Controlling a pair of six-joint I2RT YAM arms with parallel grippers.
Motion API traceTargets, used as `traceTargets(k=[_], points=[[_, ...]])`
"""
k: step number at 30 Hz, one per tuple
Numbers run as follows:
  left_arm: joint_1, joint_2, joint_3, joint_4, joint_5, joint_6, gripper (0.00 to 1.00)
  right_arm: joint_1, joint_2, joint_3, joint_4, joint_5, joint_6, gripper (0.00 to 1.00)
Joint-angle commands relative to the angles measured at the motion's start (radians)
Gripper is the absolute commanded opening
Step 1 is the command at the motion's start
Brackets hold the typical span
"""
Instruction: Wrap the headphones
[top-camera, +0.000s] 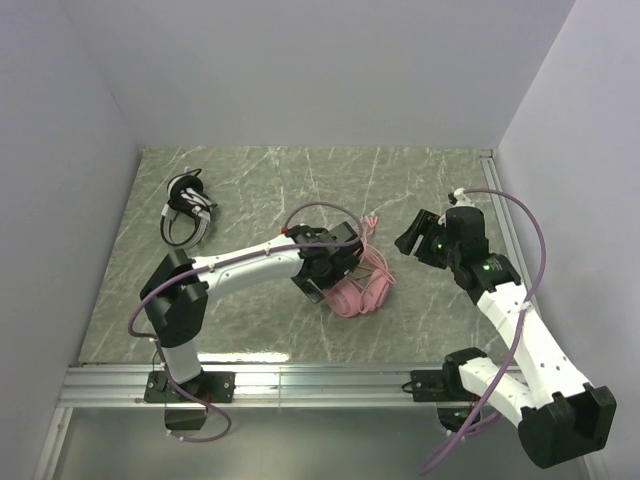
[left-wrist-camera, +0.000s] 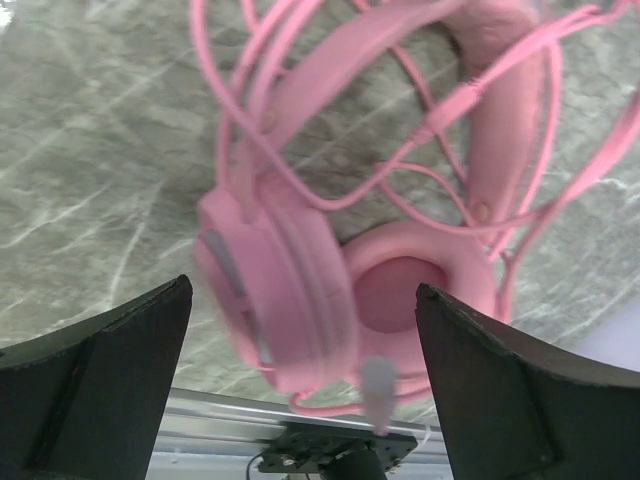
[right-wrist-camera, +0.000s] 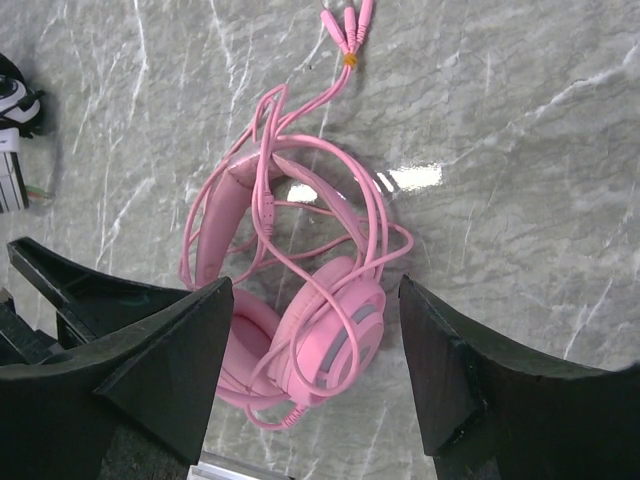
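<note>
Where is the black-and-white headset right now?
In the top view, the black-and-white headset lies far left on the table, well apart from the pink headset near the centre.

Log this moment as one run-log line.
left claw: open, over pink headset | right claw: open, empty, apart | pink cable: loose loops over headset, plug end free | black-and-white headset: far left, away from both claws

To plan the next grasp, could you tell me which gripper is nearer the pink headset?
Left. The left gripper hovers open directly over the pink headset; the right gripper, also open, hangs off to its right, clearly apart.
</note>
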Motion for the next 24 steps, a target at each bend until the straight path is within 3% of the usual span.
traceTargets(k=[1, 7, 13, 16, 20, 24], points=[[-0.007, -0.051, -0.033, 0.017, 0.003, -0.041, 0.99, -0.010, -0.021, -0.008, 0.047, -0.012, -0.008, 0.75], [-0.007, 0.055, 0.072, -0.033, 0.026, -0.003, 0.99, -0.012, -0.027, -0.011, 0.048, -0.021, -0.005, 0.75], [-0.007, 0.061, 0.014, 0.025, 0.044, 0.002, 0.94, -0.013, -0.034, -0.013, 0.047, -0.021, -0.008, 0.75], [-0.007, 0.046, -0.037, 0.051, 0.058, 0.008, 0.83, -0.016, -0.030, -0.013, 0.044, -0.023, -0.011, 0.75], [-0.007, -0.002, -0.106, 0.100, 0.057, 0.037, 0.55, -0.016, -0.033, -0.017, 0.050, -0.023, -0.010, 0.75], [0.001, -0.031, -0.086, 0.088, 0.035, 0.138, 0.36, -0.019, -0.028, -0.019, 0.047, -0.020, -0.013, 0.75]])
